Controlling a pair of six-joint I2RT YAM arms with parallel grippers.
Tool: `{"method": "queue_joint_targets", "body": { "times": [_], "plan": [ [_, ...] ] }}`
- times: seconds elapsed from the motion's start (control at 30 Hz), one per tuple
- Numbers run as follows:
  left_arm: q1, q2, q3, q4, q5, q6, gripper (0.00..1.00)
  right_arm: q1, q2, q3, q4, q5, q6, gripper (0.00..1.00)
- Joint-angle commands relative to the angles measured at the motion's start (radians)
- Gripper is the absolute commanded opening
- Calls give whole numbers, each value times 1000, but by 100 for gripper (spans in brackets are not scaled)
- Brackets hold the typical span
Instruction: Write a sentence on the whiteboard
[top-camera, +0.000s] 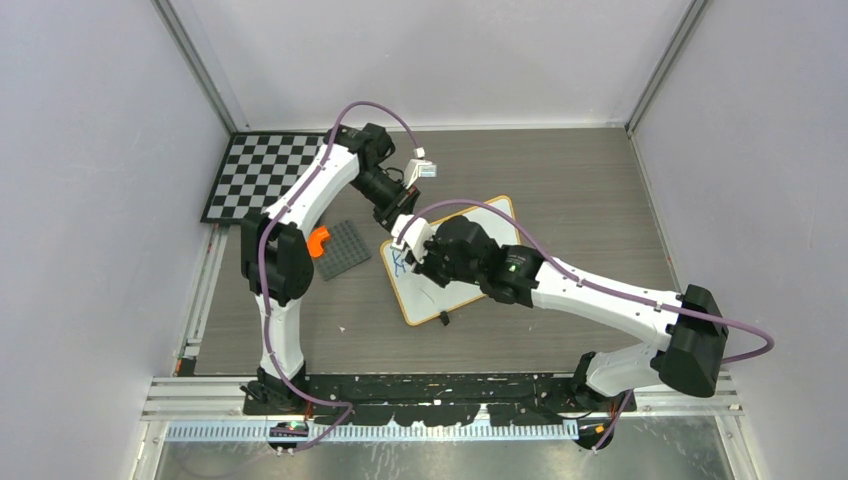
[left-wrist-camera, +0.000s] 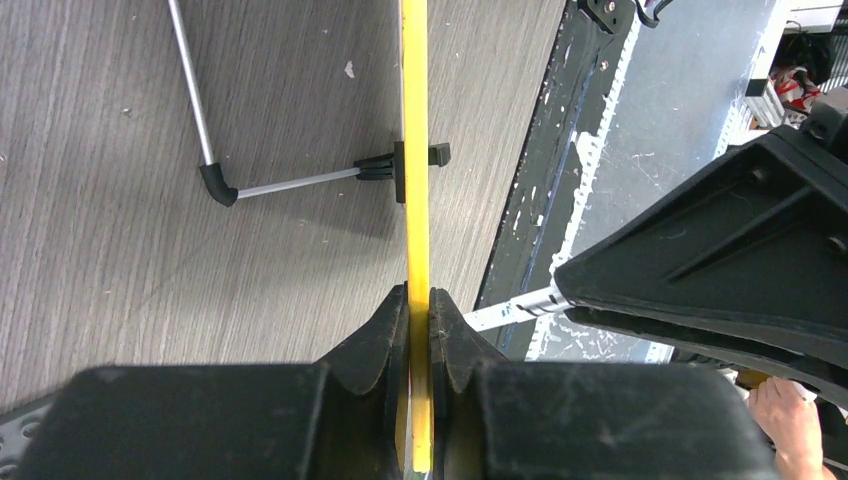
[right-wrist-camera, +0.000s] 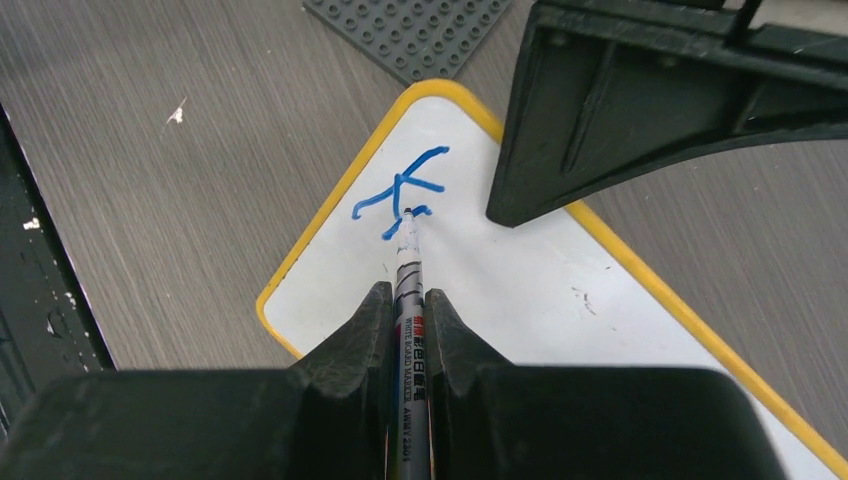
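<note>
The whiteboard (top-camera: 432, 296) lies tilted on the table's middle, with a light-orange frame. My left gripper (top-camera: 404, 226) is shut on its far left edge; in the left wrist view the frame (left-wrist-camera: 415, 150) runs as a thin yellow strip between the closed jaws of that gripper (left-wrist-camera: 419, 300). My right gripper (right-wrist-camera: 408, 300) is shut on a white-barrelled marker (right-wrist-camera: 408, 265), whose tip touches the board (right-wrist-camera: 520, 290) near its corner. Of the sentence, only blue strokes (right-wrist-camera: 400, 188) like a letter K and the start of a second letter show there, also visible from above as blue strokes (top-camera: 400, 262).
A grey studded plate (top-camera: 343, 250) with an orange piece (top-camera: 318, 240) sits left of the board. A checkerboard (top-camera: 260, 175) lies at the back left. One black foot (top-camera: 443, 318) sticks out of the board's near edge. The right arm's gripper body (right-wrist-camera: 680, 110) hangs over the board.
</note>
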Motion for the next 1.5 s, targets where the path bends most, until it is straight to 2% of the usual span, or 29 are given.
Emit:
{"method": "queue_joint_targets", "body": {
  "times": [0.0, 0.47, 0.9, 1.2, 1.47],
  "plan": [
    [-66, 37, -46, 13, -50, 35, 0, -2, -38, 53, 16, 25, 12, 0],
    [-67, 40, -42, 9, -48, 40, 0, -4, -5, 63, 52, 98, -5, 0],
    [-67, 39, -43, 6, -52, 39, 0, -3, 15, 69, 33, 73, -17, 0],
    [-67, 32, -56, 7, -55, 39, 0, -14, -85, 35, -20, 11, -3, 0],
    [-67, 31, -47, 3, -53, 39, 0, -14, -43, 26, 8, 40, -18, 0]
  ]
}}
